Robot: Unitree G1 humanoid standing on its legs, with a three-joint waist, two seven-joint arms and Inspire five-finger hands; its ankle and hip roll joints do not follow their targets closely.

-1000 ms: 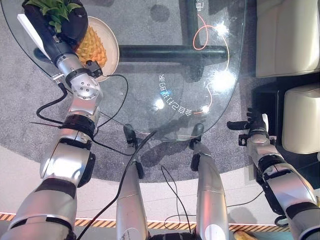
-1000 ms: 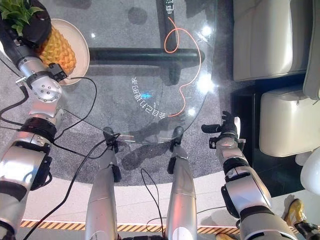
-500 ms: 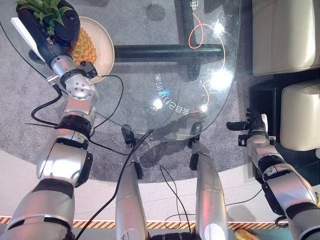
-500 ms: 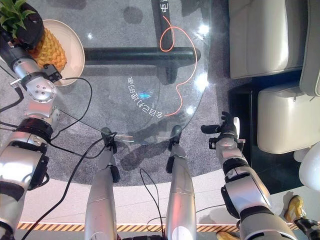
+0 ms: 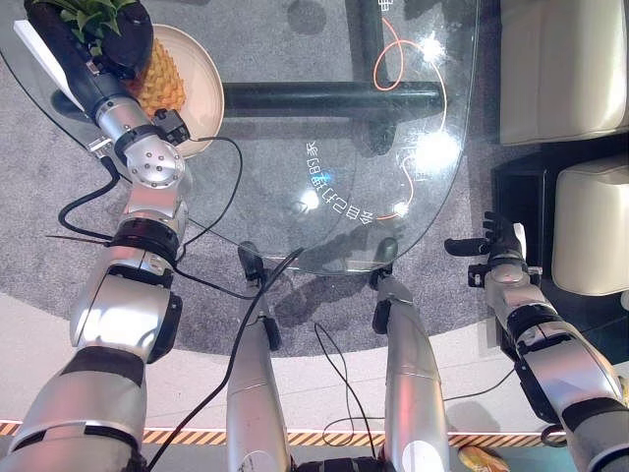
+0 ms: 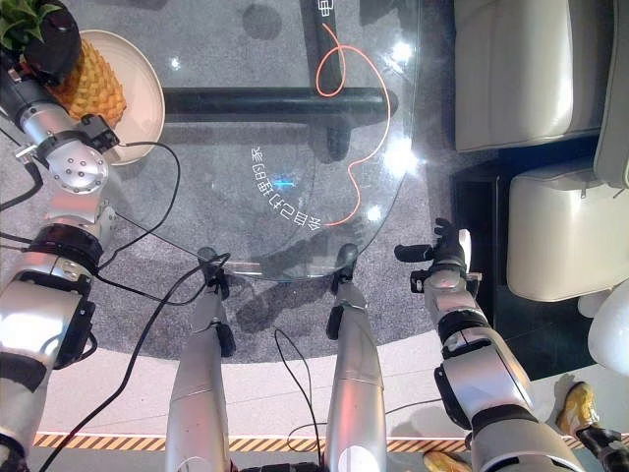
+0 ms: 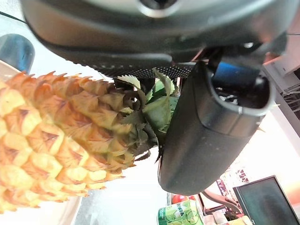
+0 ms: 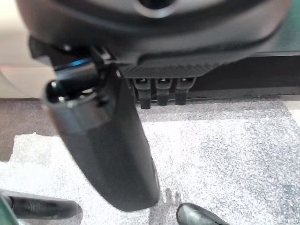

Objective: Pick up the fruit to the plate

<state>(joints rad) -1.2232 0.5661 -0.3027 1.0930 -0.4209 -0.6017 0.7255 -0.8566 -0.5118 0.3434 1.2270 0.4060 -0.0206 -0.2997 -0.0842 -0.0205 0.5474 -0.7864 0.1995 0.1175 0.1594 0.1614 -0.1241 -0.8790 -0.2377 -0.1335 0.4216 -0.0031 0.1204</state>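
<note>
Left hand (image 5: 108, 44) is up at the far left corner of the glass table (image 5: 295, 147), fingers and thumb opening round the leafy crown of the pineapple (image 5: 160, 81) — wrist cam shows the leaves beside the thumb. Pineapple body lies on the cream plate (image 5: 211, 93), looks like it's resting there, tho contact w/ the plate is hard to confirm. Right hand (image 5: 496, 241) hangs off to the right, well clear of the table beside the pale sofa (image 5: 560, 69), fingers relaxed, thumb out, holding nothing.
</note>
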